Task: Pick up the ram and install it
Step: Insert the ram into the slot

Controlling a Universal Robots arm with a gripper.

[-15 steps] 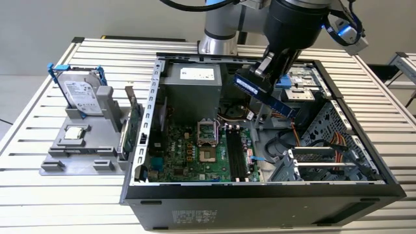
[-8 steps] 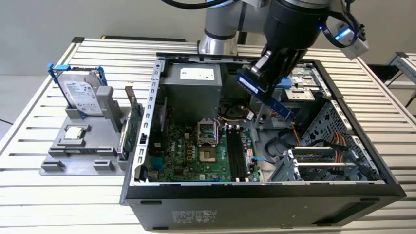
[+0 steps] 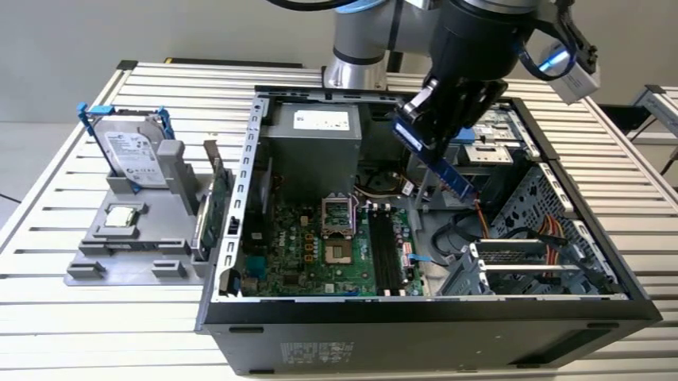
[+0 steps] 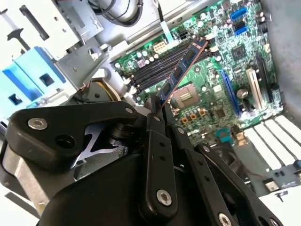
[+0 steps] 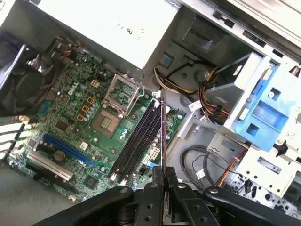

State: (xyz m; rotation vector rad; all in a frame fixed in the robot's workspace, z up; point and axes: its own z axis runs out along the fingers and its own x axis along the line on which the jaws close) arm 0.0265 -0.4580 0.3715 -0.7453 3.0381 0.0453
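Black linkage bars of the gripper (image 5: 163, 171) crowd the foreground in both wrist views. Its two fingers are clenched near the middle of the ram (image 5: 162, 134), and the stick juts out on both sides of them.

In the first wrist view the ram is edge-on, a thin line running at an angle to the long black memory slots (image 5: 136, 139) and lying mostly to the right of them. The second wrist view shows its broad face instead (bluish board, dark chips), crossing the slots at a slant. The exterior view shows that the stick hangs tilted in the air, higher than the slots and toward the exterior view's right of them, so it is not seated.

The gripped middle is buried between the finger pads. The slot latches are too small to make out.

Beyond the slots, on the side away from the socket, stands a blue drive cage (image 5: 265, 110). In the exterior view, well apart from the slots on the exterior view's left and outside the case (image 3: 249, 198), a green card (image 3: 218, 208) and a hard drive (image 3: 133, 155) stand in a grey holder.
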